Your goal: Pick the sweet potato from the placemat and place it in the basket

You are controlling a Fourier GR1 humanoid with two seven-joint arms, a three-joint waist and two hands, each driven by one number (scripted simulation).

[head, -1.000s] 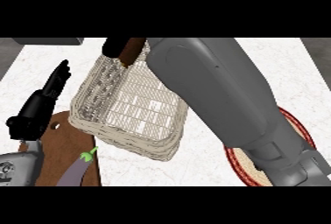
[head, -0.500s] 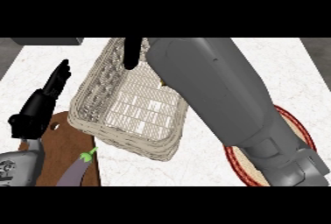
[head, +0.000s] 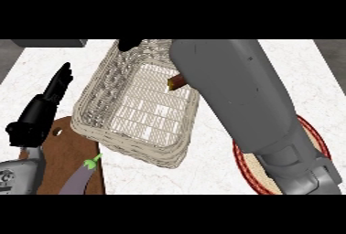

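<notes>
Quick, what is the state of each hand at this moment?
Left hand: open, fingers straight, resting at the view's left, holding nothing.
Right hand: only a black part shows beyond the white woven wicker basket; cannot be told.

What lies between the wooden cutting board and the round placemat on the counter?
In the head view, the wicker basket lies between the cutting board and the placemat, with some bare white counter below it.
</notes>
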